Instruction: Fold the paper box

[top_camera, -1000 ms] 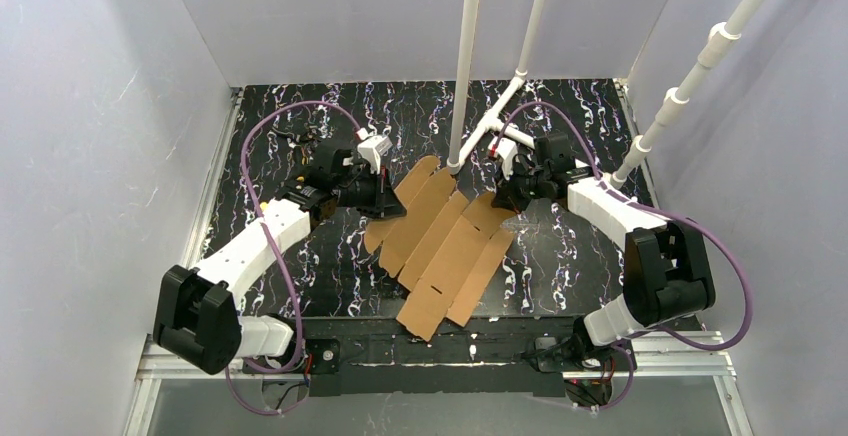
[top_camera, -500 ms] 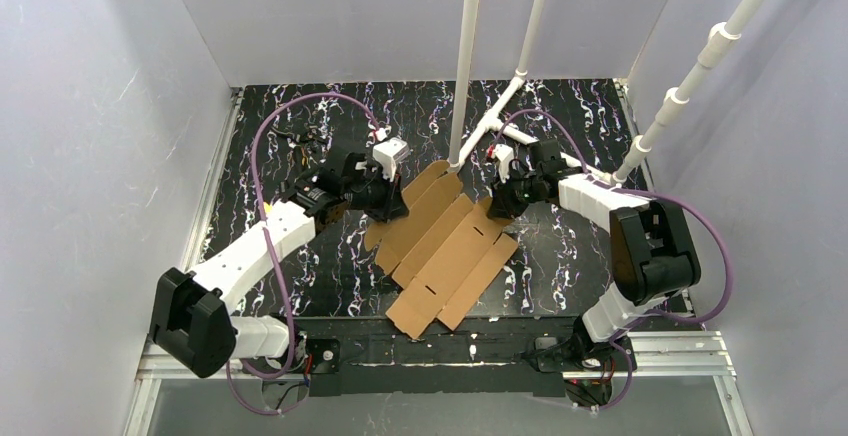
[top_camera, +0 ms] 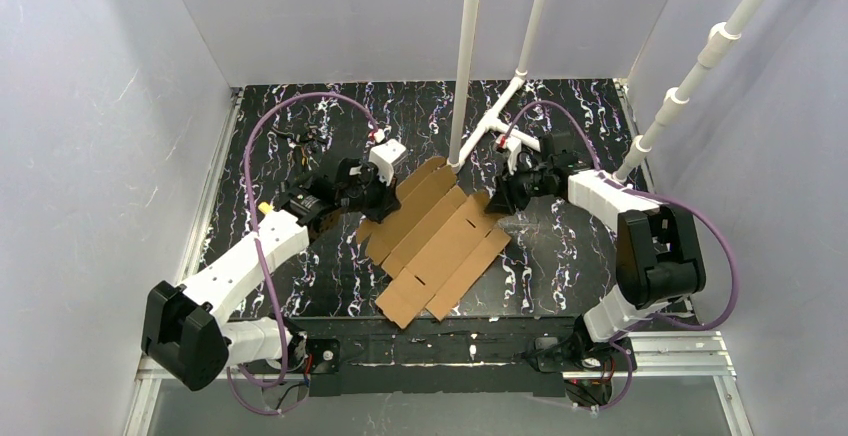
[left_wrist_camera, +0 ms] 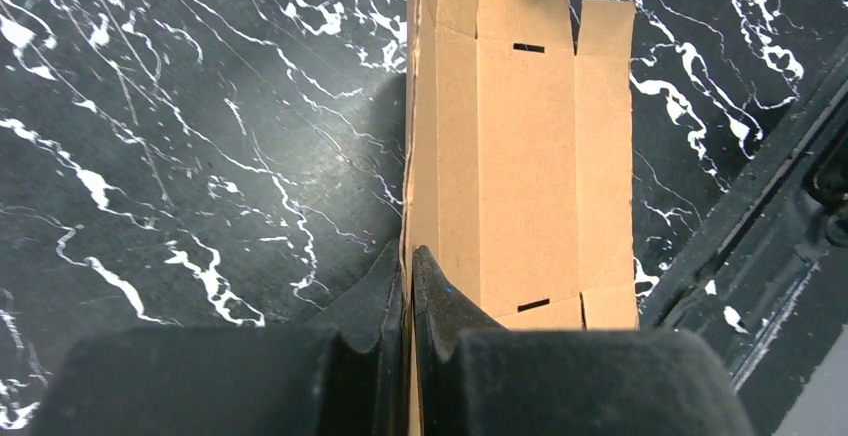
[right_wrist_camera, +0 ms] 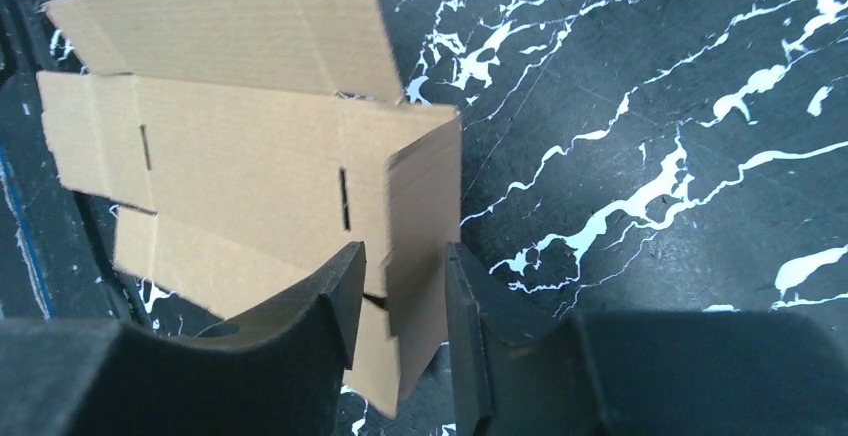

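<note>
The paper box (top_camera: 435, 246) is a flat brown die-cut sheet lying slantwise in the middle of the black marbled table. My left gripper (top_camera: 385, 196) is at its far left edge, shut on that edge. In the left wrist view the cardboard (left_wrist_camera: 525, 156) stretches away from my left gripper (left_wrist_camera: 410, 256), with its thin edge pinched between the two pads. My right gripper (top_camera: 497, 204) is at the sheet's far right corner. In the right wrist view a raised flap of the box (right_wrist_camera: 240, 156) stands between the parted jaws of my right gripper (right_wrist_camera: 405, 256), with a gap on each side.
White pipes (top_camera: 465, 56) come down to the table behind the sheet, and another pipe (top_camera: 690, 76) slants along the right wall. Pale walls close in three sides. A black rail (top_camera: 450, 341) runs along the near edge, close to the sheet's near corner.
My right gripper has opened off the flap it was pinching. The sheet's near end has swung a little to the left, while my left gripper stays shut.
</note>
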Action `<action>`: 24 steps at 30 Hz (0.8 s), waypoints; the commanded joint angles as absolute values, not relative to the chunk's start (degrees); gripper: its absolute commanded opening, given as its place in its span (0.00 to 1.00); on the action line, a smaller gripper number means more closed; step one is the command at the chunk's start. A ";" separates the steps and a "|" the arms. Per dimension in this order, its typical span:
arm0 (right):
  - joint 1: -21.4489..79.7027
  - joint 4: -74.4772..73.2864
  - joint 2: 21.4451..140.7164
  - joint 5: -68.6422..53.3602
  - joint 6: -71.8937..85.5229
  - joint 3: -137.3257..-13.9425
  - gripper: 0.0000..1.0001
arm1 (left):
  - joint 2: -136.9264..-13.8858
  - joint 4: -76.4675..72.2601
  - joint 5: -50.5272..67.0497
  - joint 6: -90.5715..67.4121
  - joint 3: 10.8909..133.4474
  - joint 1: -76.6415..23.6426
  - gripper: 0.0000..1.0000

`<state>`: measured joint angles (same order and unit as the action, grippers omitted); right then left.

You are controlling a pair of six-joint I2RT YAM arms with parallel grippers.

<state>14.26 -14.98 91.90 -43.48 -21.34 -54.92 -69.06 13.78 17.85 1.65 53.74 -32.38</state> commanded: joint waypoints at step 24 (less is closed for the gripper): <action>11.03 -19.29 87.37 -52.50 -24.70 -57.73 0.96 | -72.93 32.83 16.17 5.58 73.85 -32.70 0.00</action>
